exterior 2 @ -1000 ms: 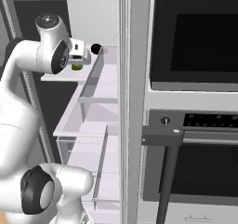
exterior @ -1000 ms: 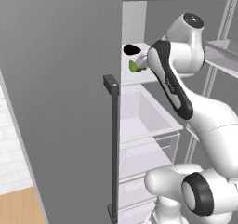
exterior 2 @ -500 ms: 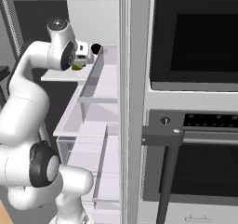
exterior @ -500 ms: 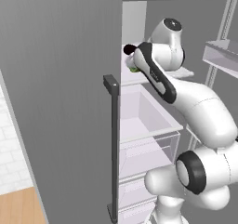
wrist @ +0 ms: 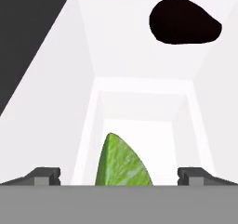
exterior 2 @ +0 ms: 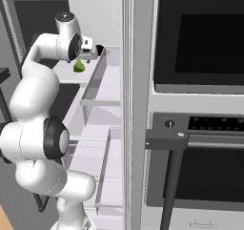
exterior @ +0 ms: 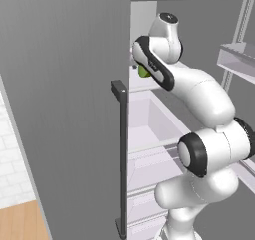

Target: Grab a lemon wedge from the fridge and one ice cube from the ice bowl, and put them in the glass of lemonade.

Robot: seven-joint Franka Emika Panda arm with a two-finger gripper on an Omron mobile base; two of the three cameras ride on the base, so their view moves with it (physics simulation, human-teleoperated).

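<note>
End effector (wrist: pixel 119 176) is inside the open fridge (exterior: pixel 64 84), fingers spread wide, nothing between them gripped yet. In the hand view the lemon wedge (wrist: pixel 122 165) sits dead ahead, centred between the two fingertips (wrist: pixel 44 175), each tip well clear of it on either side. Its long axis lies across the approach direction, pointed tip toward the back of the fridge, broad end toward the front. So closing would pinch it across the narrow width; I judge alignment good, remaining move is a short advance then close.

Only one arm, so no choice there. Base views put the wedge (exterior 2: pixel 79 67) just below the hand, on the pale shelf (exterior 2: pixel 107 76) at upper fridge level.

Surface: smooth white shelf, flat, walls rising on both sides in the hand view. A black lump (wrist: pixel 185 21) lies farther back and to the right, well apart from the wedge, not in the closing path.

Room: left fridge door (exterior: pixel 60 134) with its dark bar handle (exterior: pixel 121 154) is close beside the arm; oven (exterior 2: pixel 200 105) stands right of the fridge. Elbow clearance looks tight, my guess.
</note>
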